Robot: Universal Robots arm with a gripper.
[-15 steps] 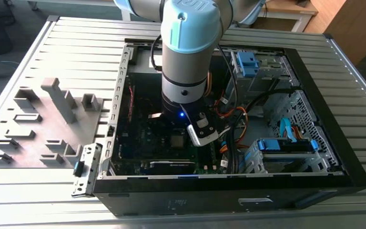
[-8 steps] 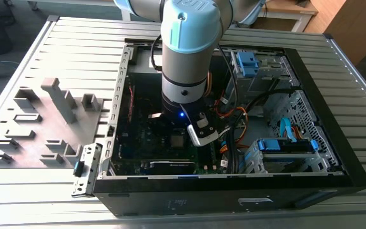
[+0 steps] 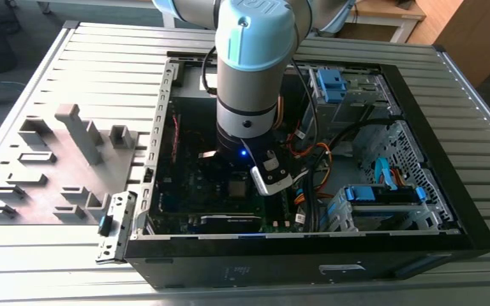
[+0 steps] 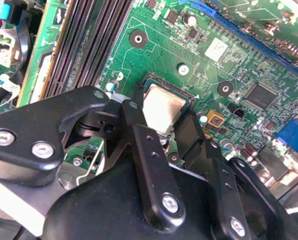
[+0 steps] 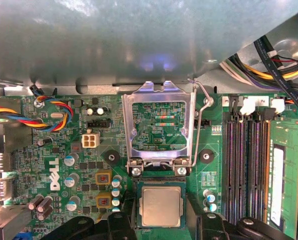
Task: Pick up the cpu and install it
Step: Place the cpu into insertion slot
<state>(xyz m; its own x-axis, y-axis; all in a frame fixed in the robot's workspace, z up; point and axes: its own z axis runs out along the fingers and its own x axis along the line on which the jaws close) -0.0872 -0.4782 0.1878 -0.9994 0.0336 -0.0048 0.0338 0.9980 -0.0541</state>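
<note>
Pale silvery-grey cpu point(image 5: 161, 206) at the black gripper point(image 4: 160, 115), green motherboard point(image 5: 209, 180) with fine pale tracing beneath it, shiny silver socket frame point(image 5: 130, 130) ahead, black memory slots point(image 5: 239, 165) alongside, red, yellow, blue and black wires point(image 5: 19, 117).

The arm point(image 3: 247, 83) is a thick round tube of silvery grey metal, and its joint wears a pale blue cap point(image 3: 258, 35) with a curved edge. A thin black cable point(image 3: 206, 70) runs beside it. Near the wrist a dark ring carries a small blue light point(image 3: 243, 153), and a white and black camera module point(image 3: 270, 177) is fixed there. The claw point(image 4: 161, 117) is matte black, built from flat bars with rounded ends, which shiny silver screws point(image 4: 170, 202) join.
</note>
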